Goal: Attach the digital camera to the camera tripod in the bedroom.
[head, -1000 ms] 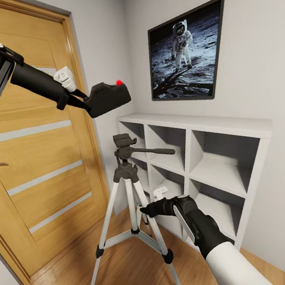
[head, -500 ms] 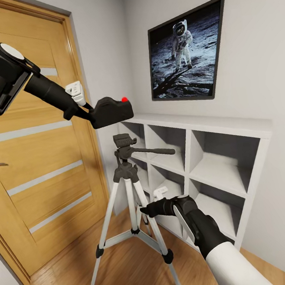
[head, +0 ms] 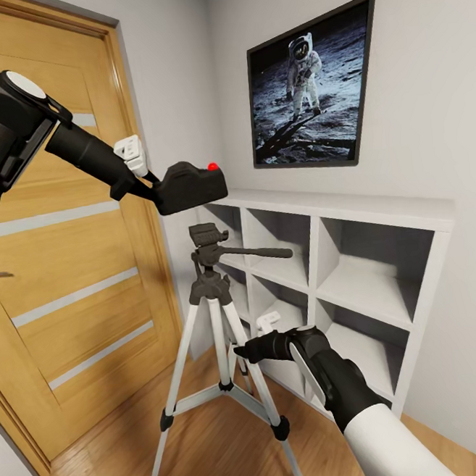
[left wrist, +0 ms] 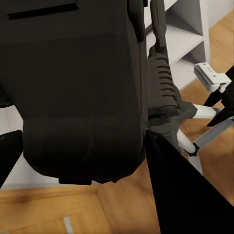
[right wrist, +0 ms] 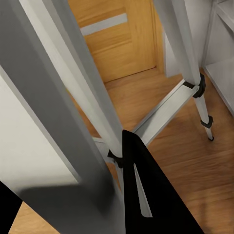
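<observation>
The digital camera (head: 189, 186), black and boxy with a red button (head: 213, 166) on top, hangs in the air with my left gripper (head: 157, 187) shut on its rear end. It sits a short gap above the black head (head: 207, 237) of the camera tripod (head: 218, 320), roughly over it. The pan handle (head: 263, 252) points right. In the left wrist view the camera (left wrist: 78, 87) is large between dark fingers (left wrist: 185, 195), with the tripod head (left wrist: 163, 92) beyond it. My right gripper (head: 243, 352) is shut on a silver tripod leg (right wrist: 73, 122), partway down.
A wooden door (head: 68, 283) stands close on the left. A white cube shelf (head: 381, 213) runs along the right wall under an astronaut picture (head: 311, 85). The tripod's feet spread over the light wood floor (head: 215, 458) between door and shelf.
My left arm has lowered the camera and carried it slightly right, closer to the tripod head. The right arm and the tripod have stayed still.
</observation>
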{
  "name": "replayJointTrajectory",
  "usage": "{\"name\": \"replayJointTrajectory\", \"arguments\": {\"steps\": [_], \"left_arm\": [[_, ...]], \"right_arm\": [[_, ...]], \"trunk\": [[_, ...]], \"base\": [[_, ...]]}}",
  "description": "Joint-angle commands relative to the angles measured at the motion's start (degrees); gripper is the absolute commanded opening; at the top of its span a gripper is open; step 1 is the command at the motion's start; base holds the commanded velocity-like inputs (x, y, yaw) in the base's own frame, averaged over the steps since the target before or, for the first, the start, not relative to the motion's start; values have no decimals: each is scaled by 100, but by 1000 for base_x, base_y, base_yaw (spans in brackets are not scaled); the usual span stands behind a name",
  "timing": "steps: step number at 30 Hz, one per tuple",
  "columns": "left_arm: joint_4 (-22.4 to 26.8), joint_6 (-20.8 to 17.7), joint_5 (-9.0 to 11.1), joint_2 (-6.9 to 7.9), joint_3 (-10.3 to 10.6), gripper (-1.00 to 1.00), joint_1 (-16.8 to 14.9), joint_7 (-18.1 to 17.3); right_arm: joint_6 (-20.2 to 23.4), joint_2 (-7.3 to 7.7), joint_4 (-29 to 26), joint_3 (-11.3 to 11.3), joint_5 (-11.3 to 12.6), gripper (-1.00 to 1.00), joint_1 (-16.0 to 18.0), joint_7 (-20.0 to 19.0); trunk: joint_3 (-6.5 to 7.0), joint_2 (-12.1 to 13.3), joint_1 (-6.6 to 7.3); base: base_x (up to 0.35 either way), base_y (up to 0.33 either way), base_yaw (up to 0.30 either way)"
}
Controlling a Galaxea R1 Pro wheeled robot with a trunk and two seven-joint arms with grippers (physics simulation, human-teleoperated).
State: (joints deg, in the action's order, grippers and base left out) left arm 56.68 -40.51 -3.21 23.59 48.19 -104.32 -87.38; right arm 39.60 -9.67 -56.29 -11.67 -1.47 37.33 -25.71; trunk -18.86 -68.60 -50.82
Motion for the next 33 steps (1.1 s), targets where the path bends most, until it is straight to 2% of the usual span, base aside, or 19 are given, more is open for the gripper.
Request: {"name": "replayJointTrajectory", "arguments": {"steps": [1,7,9,10,11,13,15,17,18,22,33], "left_arm": [[11,-47,-33,16,16,-100,-9,-42],[-16,-83,6,0,65,-100,-9,-98],[-33,-90,13,-3,172,-100,-9,-99],[-46,-97,33,-3,354,-100,-9,-101],[-49,-97,52,-3,422,-100,-9,-100],[-62,-104,233,-3,646,-100,-9,-95],[-79,-111,454,0,735,-100,-9,-83],[-137,-138,756,-1,792,-100,-9,-61],[-214,-428,1022,4,820,-100,-9,-45],[-205,-605,1048,-8,763,-100,-9,-42],[-188,-633,1027,17,740,-100,-9,-42]], "right_arm": [[4,0,4,3,-169,-100,2,-21],[4,0,4,6,-170,-100,2,-21],[4,-1,4,6,-170,-100,2,-21],[4,0,4,6,-170,-100,2,-21],[4,-2,4,6,-170,-100,2,-21],[4,-2,4,1,-170,-100,2,-21],[4,-2,4,3,-170,-100,2,-21],[4,-3,4,5,-170,-100,2,-21],[4,0,4,6,-170,-100,2,-21],[4,0,4,6,-170,-100,2,-21],[4,0,4,6,-170,-100,2,-21]], "trunk": [[-9,-4,-1],[-9,-4,-1],[-9,-4,-1],[-9,-4,-1],[-9,-4,-1],[-9,-4,-1],[-9,-4,-1],[-9,-4,-1],[-9,-4,-1],[-9,-4,-1],[-9,-4,-1]], "base": [[0,0,0],[0,0,0],[0,0,0],[0,0,0],[0,0,0],[0,0,0],[0,0,0],[0,0,0],[0,0,0],[0,0,0],[0,0,0]]}}
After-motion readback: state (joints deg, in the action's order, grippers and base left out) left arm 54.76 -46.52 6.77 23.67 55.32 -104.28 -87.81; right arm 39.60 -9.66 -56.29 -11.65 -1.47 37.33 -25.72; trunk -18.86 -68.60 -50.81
